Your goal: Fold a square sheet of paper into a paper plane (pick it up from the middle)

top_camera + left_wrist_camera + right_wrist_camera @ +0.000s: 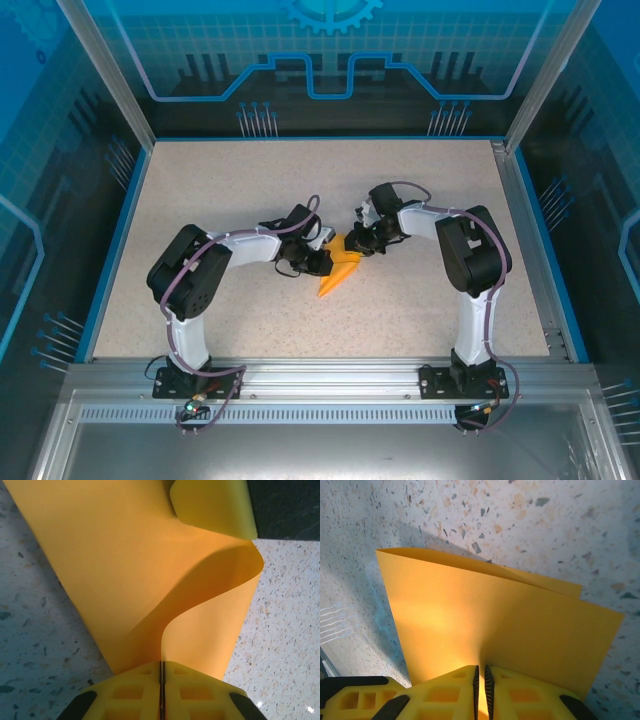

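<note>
Jaws on both my arms are at the sheet of paper (338,272): my left gripper (161,669) pinches one edge, beyond which the sheet bows up in a loose S-curl, and my right gripper (480,674) is still part open at the opposite side, where two layers rise from a crease. Gripping from both sides, I judge, will stop the fold springing open and let me shape the next crease. The sheet sits about mid-table (200,180), well apart from every edge, its point aimed at the near edge
</note>
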Tool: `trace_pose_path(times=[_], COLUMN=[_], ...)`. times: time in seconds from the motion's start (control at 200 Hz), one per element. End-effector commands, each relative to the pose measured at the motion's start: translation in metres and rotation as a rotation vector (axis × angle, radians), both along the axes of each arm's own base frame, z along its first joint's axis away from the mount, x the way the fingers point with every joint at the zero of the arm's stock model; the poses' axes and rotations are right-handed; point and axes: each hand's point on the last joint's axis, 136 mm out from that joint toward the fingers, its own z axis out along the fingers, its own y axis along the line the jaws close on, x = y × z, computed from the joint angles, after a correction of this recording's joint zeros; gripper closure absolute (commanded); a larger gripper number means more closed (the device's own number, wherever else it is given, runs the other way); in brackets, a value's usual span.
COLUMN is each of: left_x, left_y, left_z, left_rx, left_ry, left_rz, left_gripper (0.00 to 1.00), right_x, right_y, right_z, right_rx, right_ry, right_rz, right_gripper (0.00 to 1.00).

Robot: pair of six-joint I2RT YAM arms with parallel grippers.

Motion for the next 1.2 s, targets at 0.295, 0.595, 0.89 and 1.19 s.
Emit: trace_pose_path(times=[0.295,0.595,0.89,1.19], left_x=[-0.005,-0.011,-0.009,-0.008], left_y=[-0.001,-0.006,0.002,0.004], left_z=[0.006,0.02,0.013,0.01], left_rx=[-0.047,-0.092,-0.042,-0.027], left_ry=[0.042,0.082,0.078,0.087], left_rz=[0.015,0.03,0.061,0.073], left_gripper=[0.9,0.9,0.9,0.9], right_x=[-0.021,-0.023,-0.023,-0.023], right_y=[-0.014,-0.016,-0.016,-0.016], right_z=[-0.033,-0.033,-0.034,-0.033], right_rx=[-0.11,-0.114,-0.118,-0.114], right_ry=[0.092,0.093,0.092,0.092], right_rz=[-0.003,-0.004,-0.006,-0.004], right_gripper=[0.84,0.84,0.84,0.84])
